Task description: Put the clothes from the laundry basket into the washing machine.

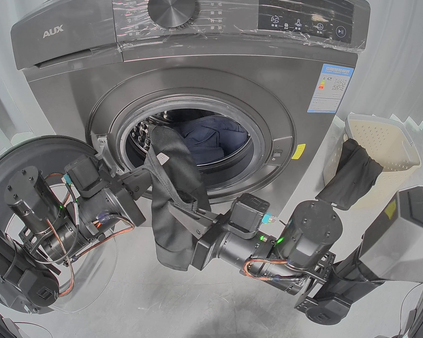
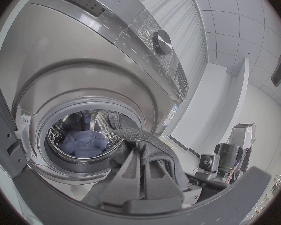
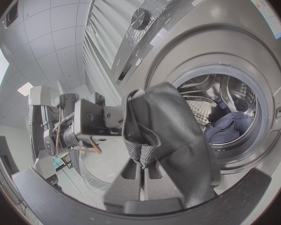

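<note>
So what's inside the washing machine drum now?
A dark blue garment lies in the drum. The black garment, held by the left gripper and right gripper, hangs across the opening's left side, hiding what lies behind.

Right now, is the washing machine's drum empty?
No, a dark blue garment lies inside the drum, seen through the open door.

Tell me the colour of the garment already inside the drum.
The garment is dark blue, clearest in the head view.
</note>
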{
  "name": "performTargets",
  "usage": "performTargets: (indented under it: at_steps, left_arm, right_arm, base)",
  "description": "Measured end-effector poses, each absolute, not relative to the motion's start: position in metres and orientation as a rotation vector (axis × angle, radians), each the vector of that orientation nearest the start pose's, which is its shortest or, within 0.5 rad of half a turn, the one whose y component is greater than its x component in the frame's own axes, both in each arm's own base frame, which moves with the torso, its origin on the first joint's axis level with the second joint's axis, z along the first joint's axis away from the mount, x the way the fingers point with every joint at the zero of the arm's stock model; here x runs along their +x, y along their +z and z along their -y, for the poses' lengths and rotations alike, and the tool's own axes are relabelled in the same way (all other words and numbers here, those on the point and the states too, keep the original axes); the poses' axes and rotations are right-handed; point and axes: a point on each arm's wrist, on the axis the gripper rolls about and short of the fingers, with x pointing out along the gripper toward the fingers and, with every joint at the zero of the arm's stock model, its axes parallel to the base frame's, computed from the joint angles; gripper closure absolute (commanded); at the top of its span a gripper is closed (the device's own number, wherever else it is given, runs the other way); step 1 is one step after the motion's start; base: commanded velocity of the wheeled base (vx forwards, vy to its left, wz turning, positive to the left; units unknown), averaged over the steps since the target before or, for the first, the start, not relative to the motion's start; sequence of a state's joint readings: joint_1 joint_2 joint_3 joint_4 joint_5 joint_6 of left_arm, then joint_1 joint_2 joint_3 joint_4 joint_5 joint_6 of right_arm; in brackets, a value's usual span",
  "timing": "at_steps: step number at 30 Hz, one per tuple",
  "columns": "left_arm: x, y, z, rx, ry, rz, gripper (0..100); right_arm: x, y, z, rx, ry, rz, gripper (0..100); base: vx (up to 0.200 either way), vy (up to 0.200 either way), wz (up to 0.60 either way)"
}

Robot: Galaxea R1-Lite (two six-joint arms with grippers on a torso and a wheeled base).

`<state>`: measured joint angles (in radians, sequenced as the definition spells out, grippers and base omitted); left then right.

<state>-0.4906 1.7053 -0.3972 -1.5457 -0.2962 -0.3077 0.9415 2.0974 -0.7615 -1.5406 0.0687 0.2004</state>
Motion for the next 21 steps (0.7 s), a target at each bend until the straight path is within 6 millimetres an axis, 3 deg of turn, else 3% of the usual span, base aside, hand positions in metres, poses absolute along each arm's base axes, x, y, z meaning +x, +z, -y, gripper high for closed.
performTargets:
  at_steps: [13,14,21]
  left_arm:
    - [0.23,0.164,0.128,-0.312,-0.767,0.095,100]
    - [0.23,0.162,0.128,-0.307,-0.768,0.089,0]
    - [0.222,0.148,0.128,-0.257,-0.802,0.036,0]
  right_arm:
    - [0.183,0.134,-0.247,0.241,0.981,0.021,100]
    - [0.182,0.136,-0.242,0.241,0.975,0.023,100]
    - [0.176,0.152,-0.212,0.248,0.933,0.062,100]
  base:
    - [0.0,0.0,0.0]
    - [0.0,0.0,0.0]
    - [0.0,0.0,0.0]
